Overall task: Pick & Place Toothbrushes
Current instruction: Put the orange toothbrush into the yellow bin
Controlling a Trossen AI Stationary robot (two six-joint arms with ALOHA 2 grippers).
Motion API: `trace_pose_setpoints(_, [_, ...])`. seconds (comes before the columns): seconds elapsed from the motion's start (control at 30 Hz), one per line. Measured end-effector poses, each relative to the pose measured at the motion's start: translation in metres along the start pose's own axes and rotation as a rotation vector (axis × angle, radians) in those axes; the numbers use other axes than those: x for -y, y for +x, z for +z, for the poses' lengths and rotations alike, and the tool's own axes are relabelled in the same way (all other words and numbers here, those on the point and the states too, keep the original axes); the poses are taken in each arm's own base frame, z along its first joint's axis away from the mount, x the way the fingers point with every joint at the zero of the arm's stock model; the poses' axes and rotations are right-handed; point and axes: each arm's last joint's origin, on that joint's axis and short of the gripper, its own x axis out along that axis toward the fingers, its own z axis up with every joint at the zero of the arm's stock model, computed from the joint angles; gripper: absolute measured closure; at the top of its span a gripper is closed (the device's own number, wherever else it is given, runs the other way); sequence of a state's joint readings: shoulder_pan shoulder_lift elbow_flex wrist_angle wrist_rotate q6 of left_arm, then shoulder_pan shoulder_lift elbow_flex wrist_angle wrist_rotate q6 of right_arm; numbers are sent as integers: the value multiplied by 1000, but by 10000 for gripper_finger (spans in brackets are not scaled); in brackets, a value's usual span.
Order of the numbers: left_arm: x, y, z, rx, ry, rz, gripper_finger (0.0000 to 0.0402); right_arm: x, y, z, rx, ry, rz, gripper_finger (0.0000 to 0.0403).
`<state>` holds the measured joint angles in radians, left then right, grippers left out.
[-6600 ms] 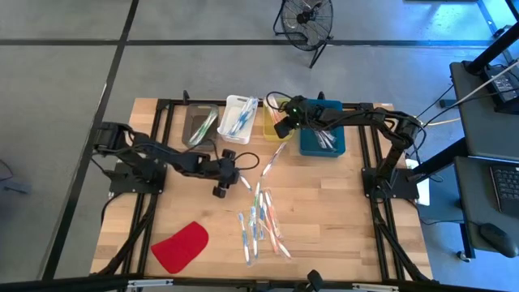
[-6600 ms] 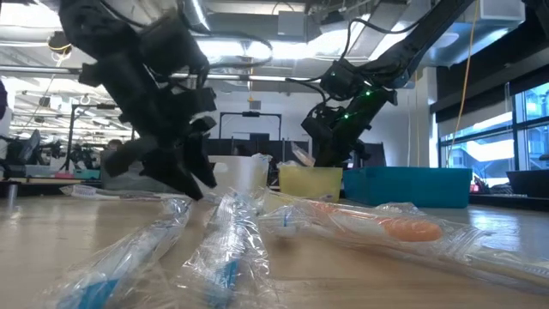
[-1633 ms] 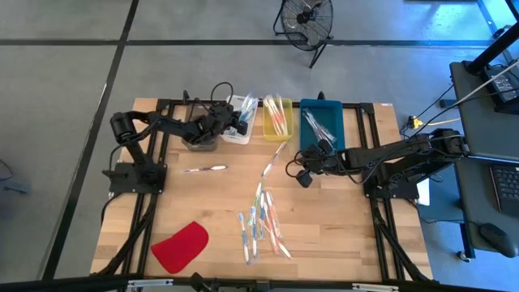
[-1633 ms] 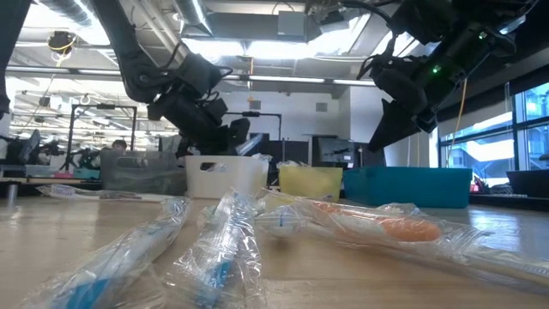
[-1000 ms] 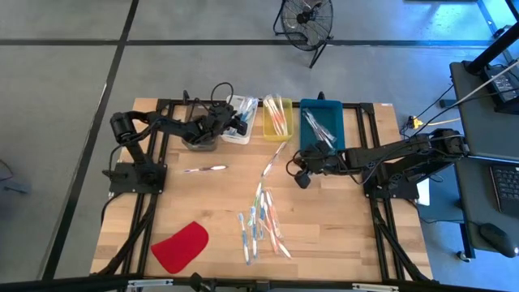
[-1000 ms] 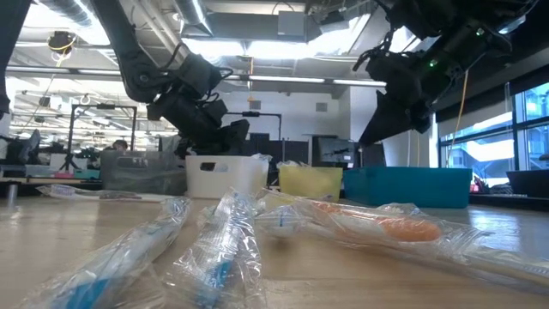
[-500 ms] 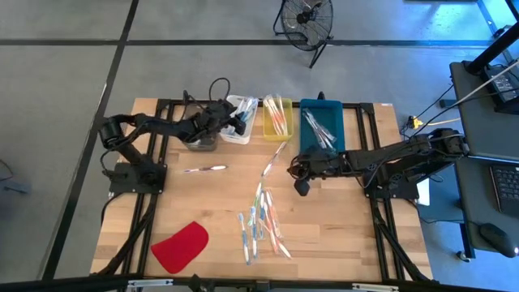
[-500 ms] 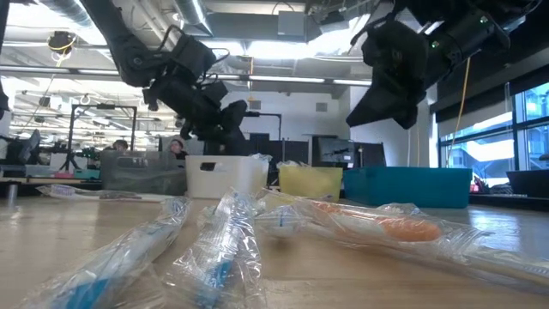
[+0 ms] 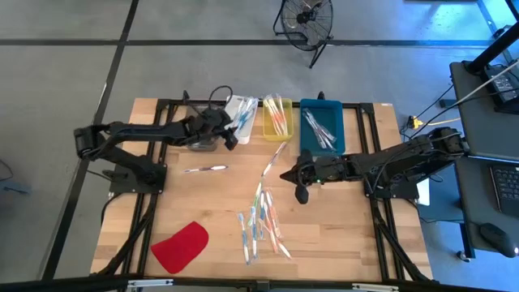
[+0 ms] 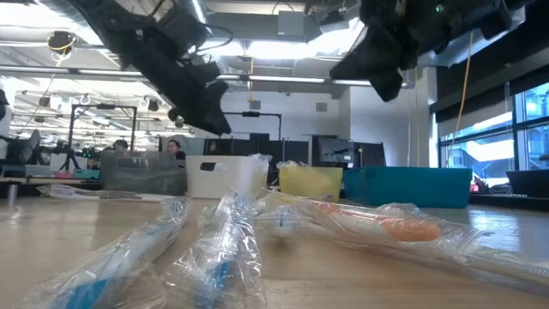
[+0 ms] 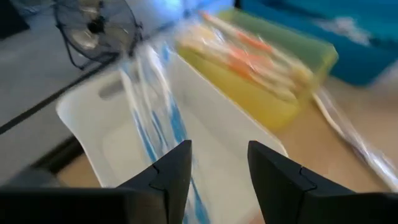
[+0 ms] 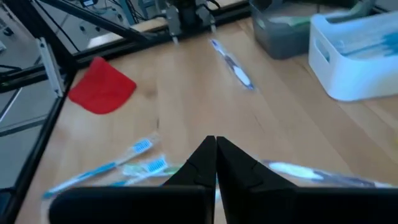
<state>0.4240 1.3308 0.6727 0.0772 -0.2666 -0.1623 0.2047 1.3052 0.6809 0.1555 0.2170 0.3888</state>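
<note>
The toothbrushes (image 9: 261, 221) lie mid-table, more in the white bin (image 9: 241, 118). My right gripper (image 9: 301, 193), fingers together and empty, has swung out from the yellow bin (image 9: 321, 143) toward that pile for the next pick. My left gripper (image 11: 214, 171), fingers apart and empty, is lifting away from the white bin, so that drop looks done.

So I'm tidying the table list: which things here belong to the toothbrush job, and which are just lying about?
Job:
wrapped plastic toothbrushes
white bin
yellow bin
blue bin
grey bin

Lying about:
flat red piece
black floor fan
</note>
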Motion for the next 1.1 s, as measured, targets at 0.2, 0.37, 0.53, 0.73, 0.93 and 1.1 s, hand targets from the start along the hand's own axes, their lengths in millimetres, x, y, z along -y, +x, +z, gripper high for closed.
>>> trace_pose_setpoints(0.2, [13,-25,-9,-104,44,-48,261,-17,-1,13,-7,-57,-10,399])
trace_pose_setpoints(0.37, [25,-41,-18,-176,73,-91,267,-25,3,18,-79,-87,-42,390])
trace_pose_setpoints(0.53, [43,-49,-33,-223,106,-143,275,-34,12,21,-193,-128,-76,389])
trace_pose_setpoints(0.73, [59,-59,-61,-256,109,-164,289,-47,25,18,-331,-170,-71,399])
trace_pose_setpoints(0.93, [70,-68,-75,-268,95,-178,298,-56,31,8,-473,-118,-47,382])
trace_pose_setpoints(1.1, [76,-73,-83,-280,70,-198,298,-63,35,-5,-571,-73,7,384])
